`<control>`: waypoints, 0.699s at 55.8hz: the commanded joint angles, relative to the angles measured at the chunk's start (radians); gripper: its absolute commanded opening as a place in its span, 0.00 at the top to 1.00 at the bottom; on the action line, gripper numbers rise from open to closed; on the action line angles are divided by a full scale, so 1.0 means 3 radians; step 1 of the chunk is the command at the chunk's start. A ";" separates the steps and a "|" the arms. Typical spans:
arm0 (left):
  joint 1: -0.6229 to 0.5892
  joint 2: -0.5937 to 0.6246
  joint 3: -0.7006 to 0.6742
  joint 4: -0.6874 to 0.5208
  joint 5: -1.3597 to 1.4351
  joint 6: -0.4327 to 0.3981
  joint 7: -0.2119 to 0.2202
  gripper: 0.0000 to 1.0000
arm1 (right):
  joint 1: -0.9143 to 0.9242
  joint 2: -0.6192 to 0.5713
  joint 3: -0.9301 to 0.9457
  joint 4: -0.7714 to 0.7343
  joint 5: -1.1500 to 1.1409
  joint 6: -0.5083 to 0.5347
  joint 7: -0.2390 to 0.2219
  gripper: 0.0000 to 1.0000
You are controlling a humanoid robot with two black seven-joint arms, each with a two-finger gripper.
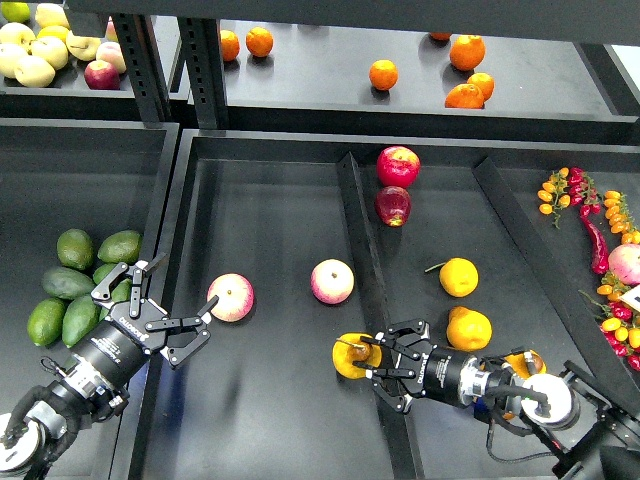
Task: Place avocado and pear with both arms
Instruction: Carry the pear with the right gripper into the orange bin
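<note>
My right tool [372, 357] grips the pear [352, 356]; my left tool [160, 300], open and empty, sits just right of the avocado [67, 283].

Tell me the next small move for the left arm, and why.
Probably swing the left gripper back left toward the avocado. The right gripper is already closed on the pear, while the left one is open and empty, its fingers pointing at an apple rather than at the avocado pile at the left edge.
</note>
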 commanded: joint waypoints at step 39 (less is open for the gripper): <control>0.0001 0.0000 0.0014 0.0005 0.0000 0.0000 0.0000 0.00 | -0.0813 -0.1112 0.0002 0.0624 0.0196 0.0195 0.0000 0.74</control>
